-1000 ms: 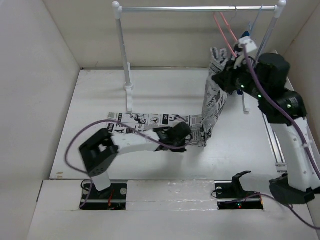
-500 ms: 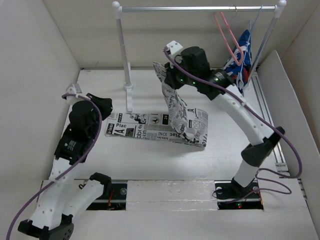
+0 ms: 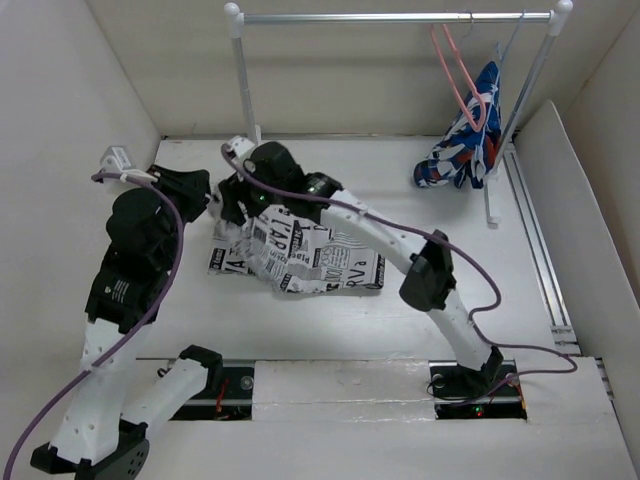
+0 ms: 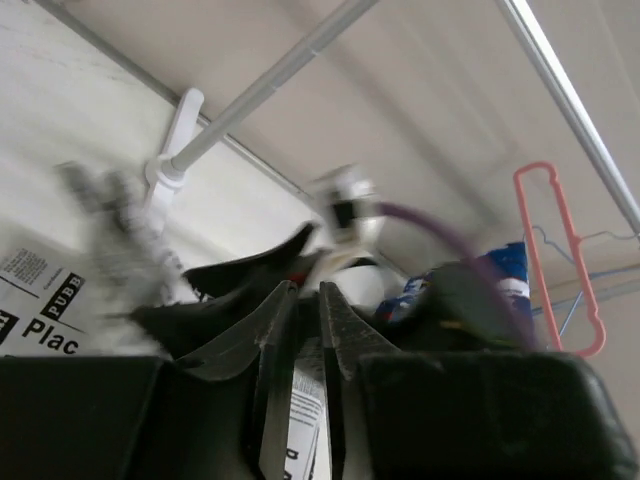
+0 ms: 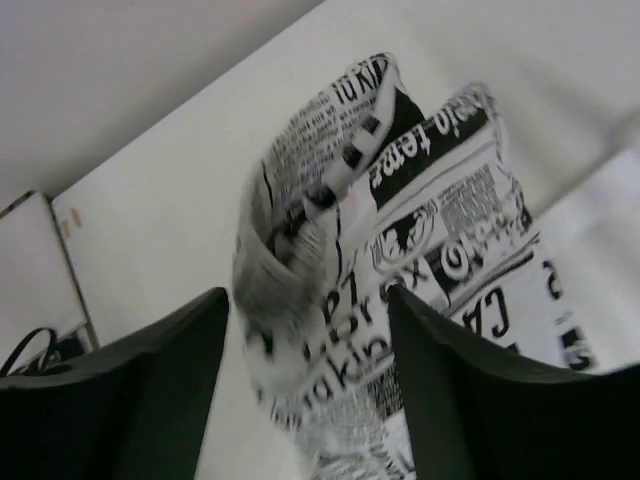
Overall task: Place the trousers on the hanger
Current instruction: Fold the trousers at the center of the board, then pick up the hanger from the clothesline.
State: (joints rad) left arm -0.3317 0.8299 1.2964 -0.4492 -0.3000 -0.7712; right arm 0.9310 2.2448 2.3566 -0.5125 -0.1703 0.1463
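Rising from its base at the near left, the left arm [image 3: 125,270] is seen bent high over the left edge of the tabletop [image 3: 400,170], and the left gripper [image 4: 306,302] is pointed towards the middle of the scene. Its jaws are drawn almost together, with only a thin slit left between them. In the left wrist view a strip of printed cloth is glimpsed through that slit, but nothing can be made out as pinched. Just beside it the right gripper [image 5: 305,300] is found, carried there by the right arm [image 3: 425,272], which is stretched from its base at the near right diagonally across the tabletop. Its jaws are spread wide and clamped on nothing. A raised fold of the trousers [image 3: 310,262] is framed between them in the right wrist view, blurred, with a gap visible on its left side. The trousers are otherwise heaped in a crumpled pile on the tabletop, left of centre, near the foot of the rack's left post [image 3: 245,90]. Farther right, the hanger [image 4: 538,262] is hung by its hook from the rail [image 3: 390,17], well apart from the trousers. Just right of it, a blue, white and red garment [image 3: 462,150] is hung beside the rack's right post.
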